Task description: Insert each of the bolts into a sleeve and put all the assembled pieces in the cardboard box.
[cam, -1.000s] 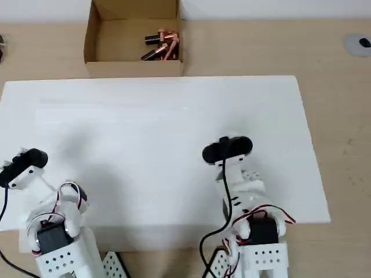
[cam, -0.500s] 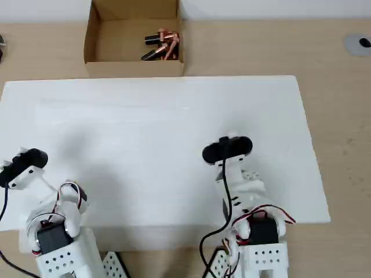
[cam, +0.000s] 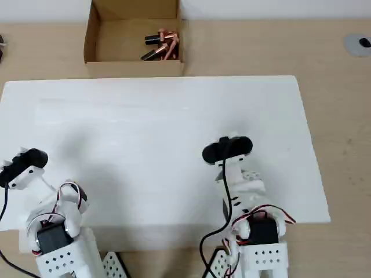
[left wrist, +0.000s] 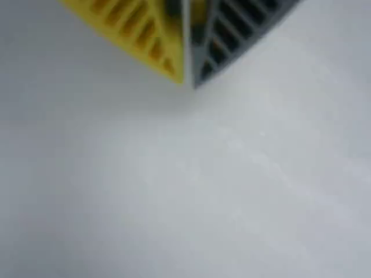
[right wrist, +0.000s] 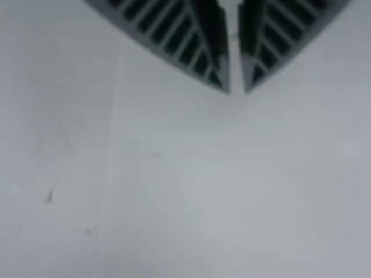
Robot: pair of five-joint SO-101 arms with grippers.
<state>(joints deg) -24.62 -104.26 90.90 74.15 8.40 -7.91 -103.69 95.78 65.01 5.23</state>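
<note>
Assembled pieces (cam: pixel 162 45): a small heap of copper-coloured and black bolt-and-sleeve parts lying inside the cardboard box, against its right-hand wall. They overlap, so how many there are is hard to make out, and it cannot be told which bolts sit fully in their sleeves.
Cardboard box (cam: pixel 134 69): open-topped, at the far side of the table, just beyond the far edge of the white board. Its far rim is cut off by the top of the high view.
Left gripper (left wrist: pixel 188 81): closed, with nothing between the jaws. The yellow finger (left wrist: pixel 145 35) and the dark ribbed finger (left wrist: pixel 232 29) meet at their tips just above the white surface. Their upper parts are cut off and the view is blurred.
Right gripper (right wrist: pixel 235 87): closed on nothing. Its two grey ribbed fingers (right wrist: pixel 174 29) stand with just a thin slit between them, tips over the white surface. The roots of the fingers are cut off.
Arms: both are folded back at the near edge. One (cam: pixel 246 197) is over the board's near right part, the other (cam: pixel 55 226) is at its near left corner. From above, each gripper is hidden under its black wrist camera, so the sides cannot be matched there.
White board (cam: pixel 151 121): covers most of the wooden table (cam: pixel 261 49), well apart from the heap.
Grey disc (cam: pixel 356 44): on the table's far right, partly cut off.
</note>
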